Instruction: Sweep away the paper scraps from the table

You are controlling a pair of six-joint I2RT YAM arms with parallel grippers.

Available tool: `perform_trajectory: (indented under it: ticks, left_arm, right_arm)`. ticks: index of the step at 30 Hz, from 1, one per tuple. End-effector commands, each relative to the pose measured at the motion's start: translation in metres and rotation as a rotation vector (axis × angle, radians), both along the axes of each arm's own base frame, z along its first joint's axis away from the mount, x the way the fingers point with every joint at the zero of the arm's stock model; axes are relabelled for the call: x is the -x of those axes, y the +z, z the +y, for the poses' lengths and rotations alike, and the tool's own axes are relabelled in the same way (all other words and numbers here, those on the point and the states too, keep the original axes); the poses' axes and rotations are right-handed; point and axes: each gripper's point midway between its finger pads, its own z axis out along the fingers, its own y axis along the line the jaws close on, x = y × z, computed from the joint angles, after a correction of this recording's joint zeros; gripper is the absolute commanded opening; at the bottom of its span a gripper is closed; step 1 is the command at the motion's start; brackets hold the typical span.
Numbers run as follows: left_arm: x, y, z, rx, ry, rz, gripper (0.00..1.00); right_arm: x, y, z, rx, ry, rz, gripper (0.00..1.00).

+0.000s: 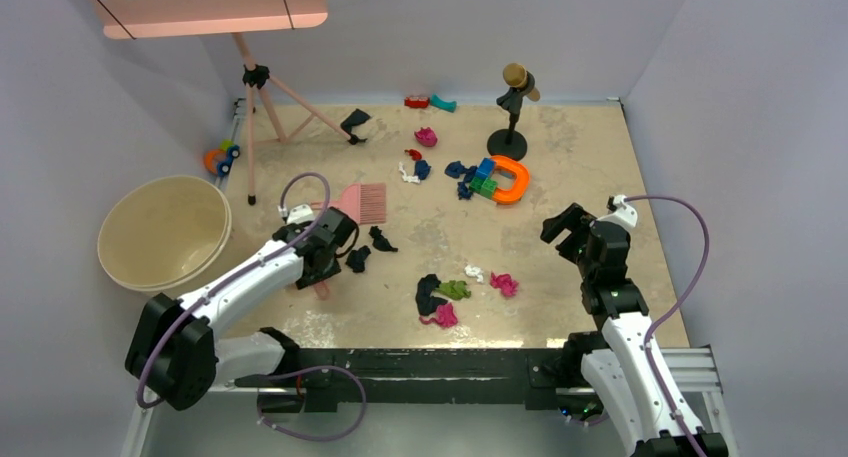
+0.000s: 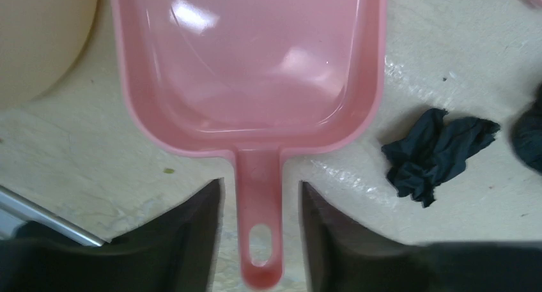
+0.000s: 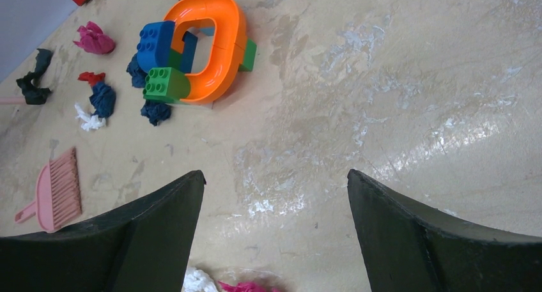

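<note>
The paper scraps lie scattered on the table (image 1: 560,157). A near cluster is black (image 1: 429,295), green (image 1: 455,289) and magenta (image 1: 443,317), with a white one (image 1: 474,273) and another magenta one (image 1: 504,283) beside it. More lie farther back, magenta (image 1: 426,136) and dark blue (image 1: 458,169). My left gripper (image 1: 325,247) is open. Its fingers straddle the handle (image 2: 259,228) of the pink dustpan (image 2: 249,62) with a gap on each side. A black scrap (image 2: 438,153) lies just right of the pan. My right gripper (image 1: 565,225) is open and empty above bare table (image 3: 383,113).
A pink brush (image 1: 362,202) lies behind the left gripper, and also shows in the right wrist view (image 3: 54,190). A large beige bowl (image 1: 165,232) stands at the left edge. Blocks with an orange horseshoe (image 1: 503,179), a black stand (image 1: 512,107) and a pink tripod (image 1: 262,97) stand farther back.
</note>
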Motion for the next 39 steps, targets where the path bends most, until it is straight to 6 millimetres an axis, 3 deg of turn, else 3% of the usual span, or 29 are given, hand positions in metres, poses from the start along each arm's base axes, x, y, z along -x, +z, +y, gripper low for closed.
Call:
perform_trajectory:
  ticks: [1, 2, 4, 12, 17, 22, 27, 34, 39]
  left_arm:
    - [-0.021, 0.020, -0.006, 0.004, 0.051, -0.028, 0.72]
    - [-0.021, 0.026, -0.005, -0.013, 0.055, -0.010, 0.87]
    - [-0.026, 0.041, -0.005, -0.040, 0.040, 0.014, 0.99]
    - [-0.054, 0.090, -0.012, -0.019, -0.017, -0.124, 0.98]
    - [-0.072, 0.104, -0.012, 0.070, 0.211, -0.204, 0.88]
    - [-0.104, 0.100, -0.019, 0.273, 0.451, -0.328, 0.81]
    - [-0.124, 0.092, -0.009, 0.314, 0.702, -0.292, 0.80]
    - [-0.168, 0.071, -0.022, 0.366, 0.780, -0.258, 0.79]
    - [-0.179, 0.042, -0.023, 0.366, 0.864, -0.201, 0.79]
  right_arm:
    - [-0.004, 0.010, 0.002, -0.005, 0.010, -0.048, 0.87]
    - [-0.004, 0.009, 0.002, -0.004, 0.011, -0.048, 0.87]
    - [-0.004, 0.009, 0.002, -0.005, 0.013, -0.048, 0.87]
    - [-0.005, 0.009, 0.002, -0.003, 0.012, -0.048, 0.87]
    - [-0.005, 0.009, 0.001, -0.001, 0.005, -0.046, 0.87]
    - [-0.005, 0.009, 0.001, -0.002, 0.005, -0.044, 0.87]
    - [-0.005, 0.009, 0.001, -0.003, 0.008, -0.044, 0.87]
    - [-0.005, 0.008, 0.001, -0.002, 0.009, -0.040, 0.87]
    - [-0.006, 0.008, 0.000, 0.000, 0.001, -0.038, 0.87]
